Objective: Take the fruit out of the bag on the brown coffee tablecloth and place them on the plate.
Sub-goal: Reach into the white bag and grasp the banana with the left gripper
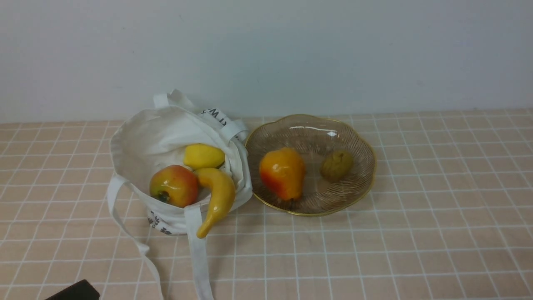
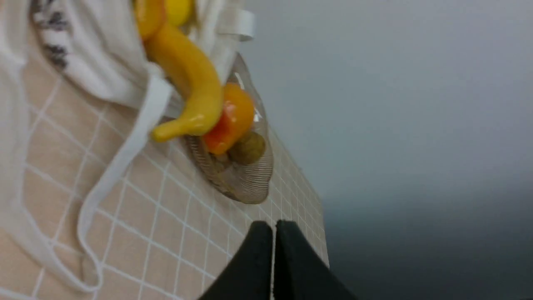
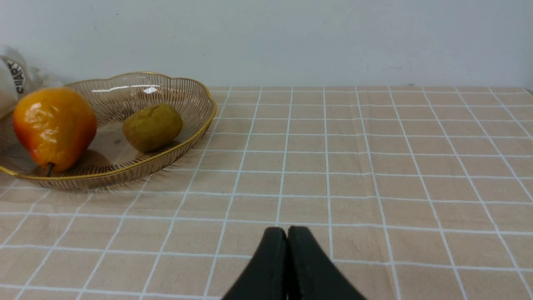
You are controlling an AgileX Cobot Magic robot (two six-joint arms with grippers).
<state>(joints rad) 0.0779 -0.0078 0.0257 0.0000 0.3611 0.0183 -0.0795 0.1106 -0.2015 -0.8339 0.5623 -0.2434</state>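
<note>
Black left gripper [image 2: 273, 228] and black right gripper [image 3: 287, 232] are hanging pinched shut, empty, over the pinkish-tan gridded tablecloth [image 1: 416, 233]. Curved yellow banana [image 1: 216, 196], round red-orange fruit [image 1: 173, 185] and yellow lemon [image 1: 203, 156] are lying in the white canvas bag [image 1: 141, 137], beside the gold-rimmed glass plate [image 1: 312, 133].

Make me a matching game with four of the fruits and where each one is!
Things:
1. long curved yellow banana
2. small yellow lemon
3. glossy orange-red pear
4. dull olive-brown fruit

Places:
A. deep inside the white canvas bag
B. on the clear glass plate, side away from the bag
C. poking out over the bag's edge
D. on the plate, side next to the bag

Pairs: 1-C, 2-A, 3-D, 4-B
</note>
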